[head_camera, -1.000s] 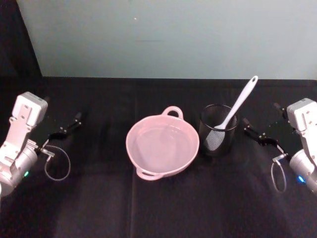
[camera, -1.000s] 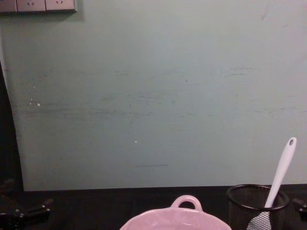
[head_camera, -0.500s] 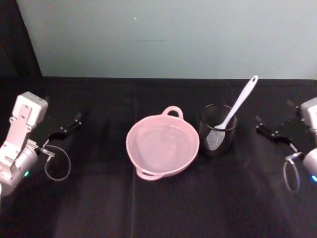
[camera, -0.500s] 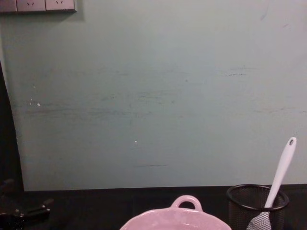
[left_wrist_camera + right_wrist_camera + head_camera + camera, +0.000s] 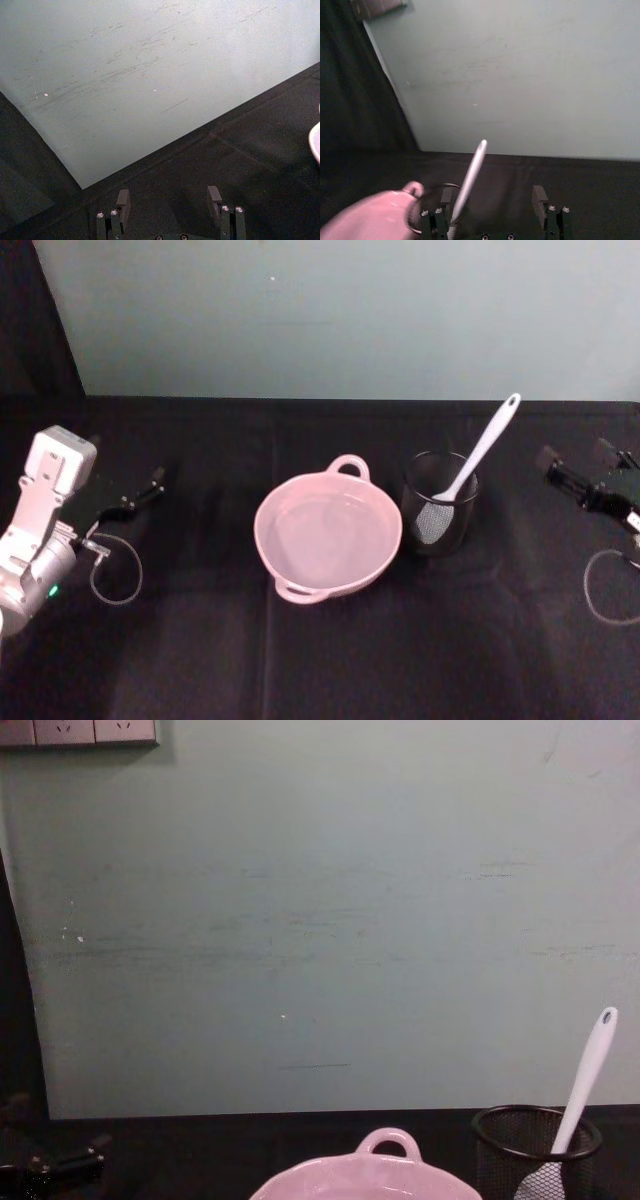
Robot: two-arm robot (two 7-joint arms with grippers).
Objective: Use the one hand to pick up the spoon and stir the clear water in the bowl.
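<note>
Head view: my right jaws spread empty, apart from the cup point(image 5: 447, 528) holding the spoon point(image 5: 477, 460); left jaws spread, parked.

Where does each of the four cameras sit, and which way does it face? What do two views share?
Head: high, facing down at the table; bowl, spoon in the mesh cup, left tool, right tool.
Chest: low, facing the wall; bowl rim, spoon, left tool at lower left.
Left wrist: behind the open left tool, facing the wall.
Right wrist: behind the open right tool, facing the spoon.
Shared: head and chest both show bowl and spoon.
</note>
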